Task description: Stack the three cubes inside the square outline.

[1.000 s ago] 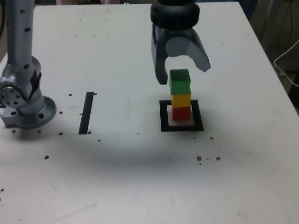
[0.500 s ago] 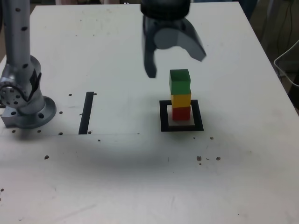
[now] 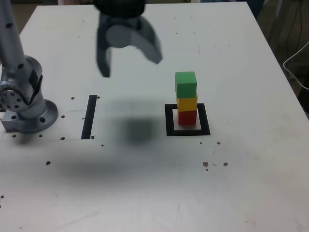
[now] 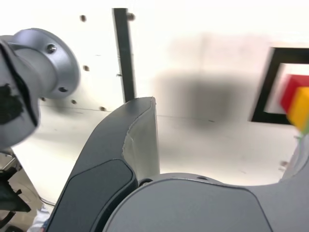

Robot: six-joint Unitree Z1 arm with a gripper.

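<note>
Landmark: the square outline [image 3: 170, 121], a black frame with a white centre, flat on the desk [image 3: 145, 193].
Item, far left of the outline in the exterior view: the arm's base [image 3: 30, 116].
Item, between base and outline: a straight black strip [image 3: 89, 117].
Item, above the desk, left of the outline: the end effector [image 3: 129, 70], fingers wide apart, nothing between them.
Item, within the outline: one stack of three, red cube [image 3: 187, 118] lowest, yellow cube [image 3: 187, 104] on it, green cube [image 3: 186, 85] topmost.
</note>
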